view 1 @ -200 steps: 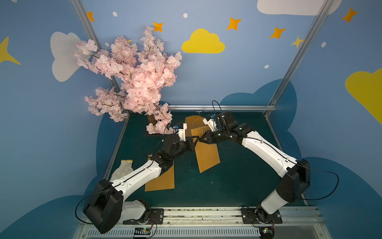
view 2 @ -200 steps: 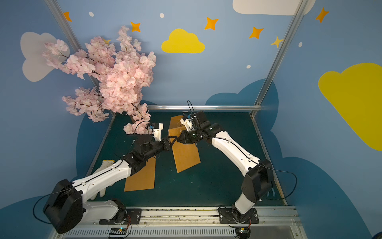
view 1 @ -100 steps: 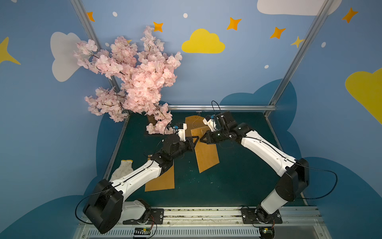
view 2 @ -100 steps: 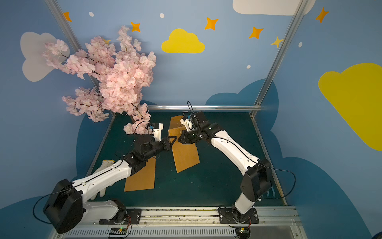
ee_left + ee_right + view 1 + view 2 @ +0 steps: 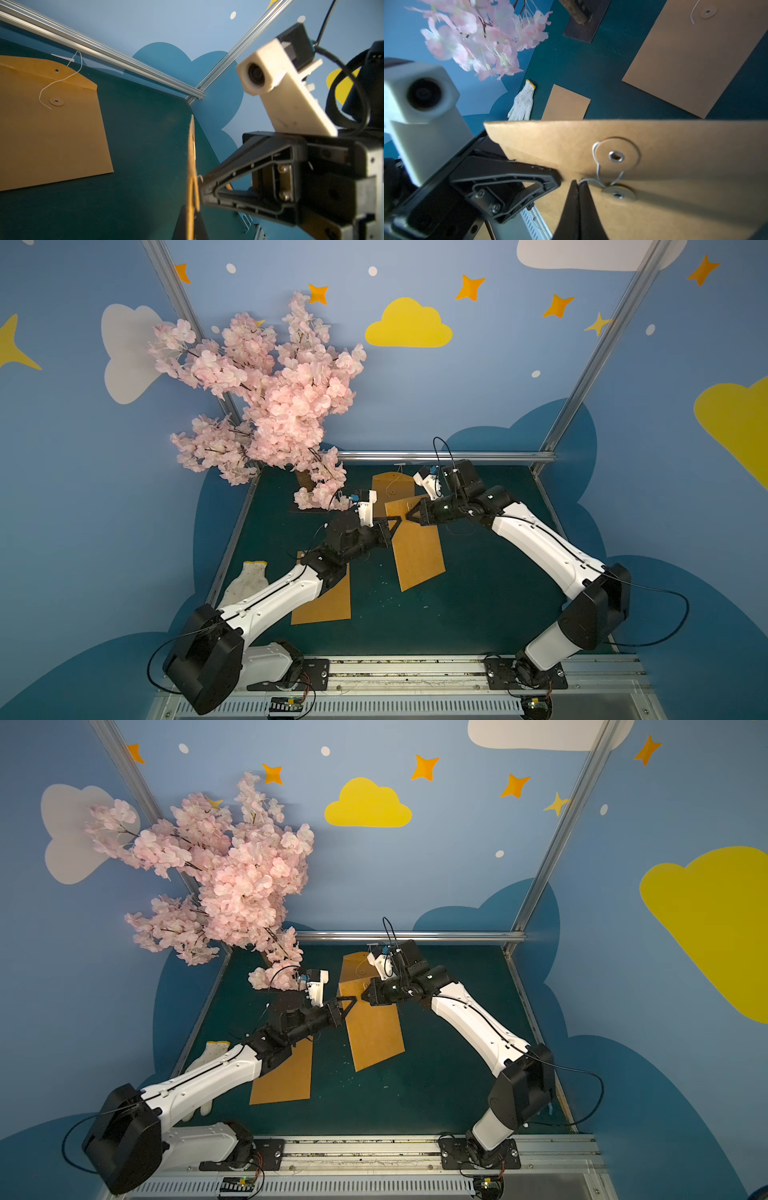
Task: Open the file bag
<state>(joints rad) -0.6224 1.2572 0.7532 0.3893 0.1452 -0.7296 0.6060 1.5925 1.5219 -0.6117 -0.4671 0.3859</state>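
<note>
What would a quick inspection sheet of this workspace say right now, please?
Surface: dark green mat, with a few light specks.
Job's things: file bag held up at its flap end, flap closed; string looped around both discs.
Clutter: open file bag at the back, its string loose; third file bag partly under the left arm; work glove at the mat's edge.
Grippers: left gripper shut on the file bag's edge; right gripper shut on the string's end.
Cables: black cable loops by both arm bases, off the mat.
Surroundings: blossom tree in the back corner; blue painted walls; aluminium frame.
</note>
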